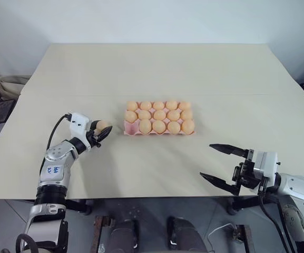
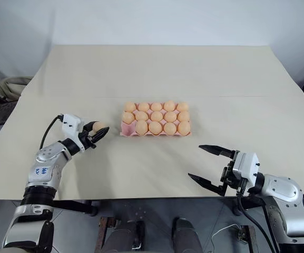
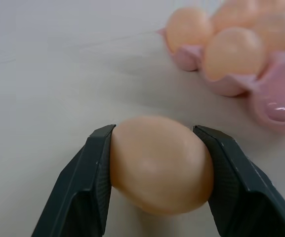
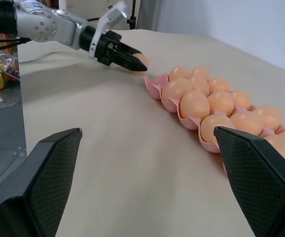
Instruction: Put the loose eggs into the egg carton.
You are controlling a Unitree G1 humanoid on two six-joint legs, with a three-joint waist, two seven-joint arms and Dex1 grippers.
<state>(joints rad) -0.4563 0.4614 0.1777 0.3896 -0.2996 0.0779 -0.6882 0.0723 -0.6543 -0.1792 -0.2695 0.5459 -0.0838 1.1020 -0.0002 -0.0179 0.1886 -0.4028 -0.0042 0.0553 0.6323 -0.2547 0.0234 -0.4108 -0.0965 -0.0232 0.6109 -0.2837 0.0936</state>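
Pale orange-tan loose egg [image 3: 159,165] gripped between the left tool's [image 1: 101,130] black fingers, its long axis lying across the finger gap, low over the desk [image 1: 157,68], just left of the pink egg carton [image 1: 131,128]. One near-left cup empty. Right tool [image 1: 223,166] spread wide, holding nothing.

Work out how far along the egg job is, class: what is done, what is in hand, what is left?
Done: the pink egg carton holds fourteen eggs; one cup, at its near left corner, is empty. In hand: the left gripper has its jaws closed on the last loose egg, low over the table just left of the carton. Left: carry it to that cup and release. The right gripper waits open, holding nothing.
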